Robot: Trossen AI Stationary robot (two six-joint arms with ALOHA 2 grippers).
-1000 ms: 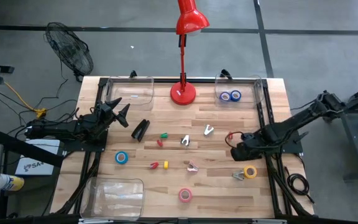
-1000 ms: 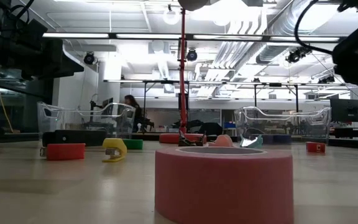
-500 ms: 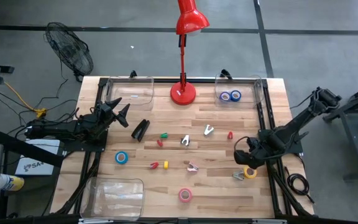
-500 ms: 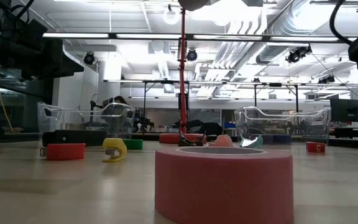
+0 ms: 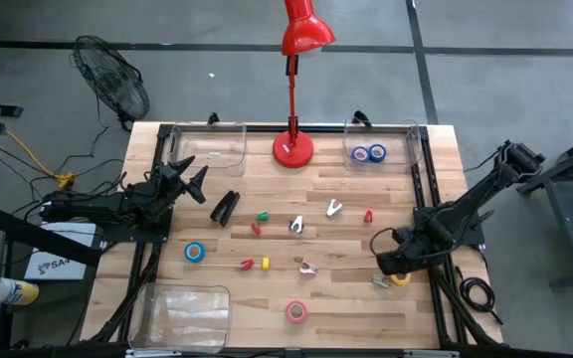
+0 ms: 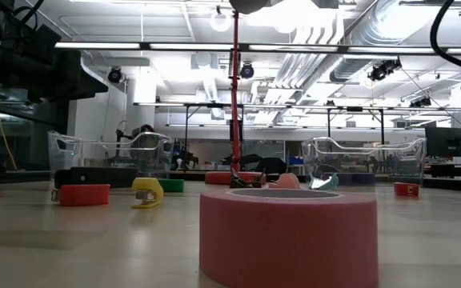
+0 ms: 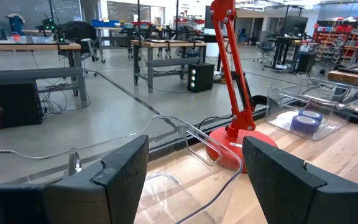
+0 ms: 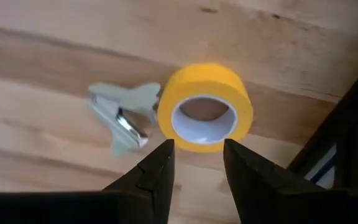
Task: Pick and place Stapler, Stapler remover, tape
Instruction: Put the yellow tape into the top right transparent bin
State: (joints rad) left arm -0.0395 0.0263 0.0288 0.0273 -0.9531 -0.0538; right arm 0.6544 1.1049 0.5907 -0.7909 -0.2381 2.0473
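- Yellow tape roll (image 5: 401, 277), high view: largely covered by the right gripper (image 5: 387, 265); only an edge shows.
- Grey staple remover (image 5: 380, 282), high view: partly under the same gripper; form too small to read.
- Pink tape roll (image 6: 288, 236), low view: fills the foreground, hiding the table centre behind it.
- Red lamp (image 6: 235, 88), low view: head cut off by the top edge.
- Left gripper (image 7: 194, 180), left wrist view: fingers cut off by the bottom edge.
- Clear bin (image 7: 185, 162), left wrist view: near part hidden behind the fingers.
- Small coloured items (image 5: 261, 216), high view: too small to identify.
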